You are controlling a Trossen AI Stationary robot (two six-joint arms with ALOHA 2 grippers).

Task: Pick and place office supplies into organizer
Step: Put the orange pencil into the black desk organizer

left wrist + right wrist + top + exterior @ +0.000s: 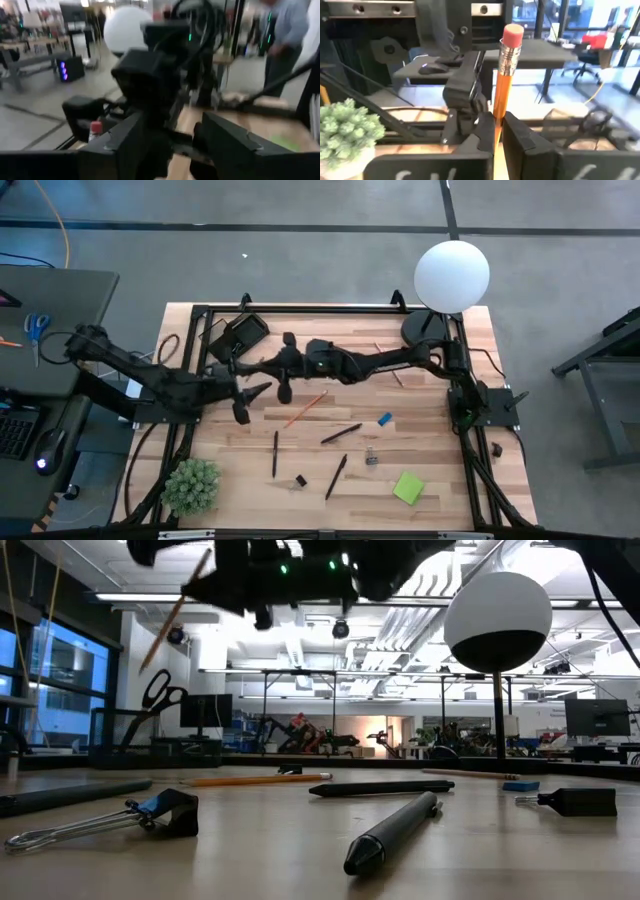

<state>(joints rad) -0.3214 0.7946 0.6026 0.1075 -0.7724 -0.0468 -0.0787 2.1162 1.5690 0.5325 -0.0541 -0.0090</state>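
Pencil [504, 80], orange with a pink eraser on top, stands nearly upright between the closed fingers of the right end effector [499, 131]; from table height it shows tilted, high above the tabletop [440, 480]. From above, this end effector [285, 392] hangs over the left part of the tabletop, toward the back, its arm stretched across from the right side. The organizer [238, 334], a black tray, lies toward the far left corner, near it and a little farther from the camera side. That gap is what the coming move turns on: I judge the pencil must travel toward that corner and come down along its own long axis into a compartment.

The left end effector [242, 402] sits just beside the right one, on its left, with its fingers [235, 145] spread apart and nothing between them. Both are about equally near the tray, but only the right one carries anything.

Other supplies lie loose on the wood: a second pencil [305, 409], pens [341, 433], a blue eraser [384, 419] and a green sticky-note pad [408, 488].
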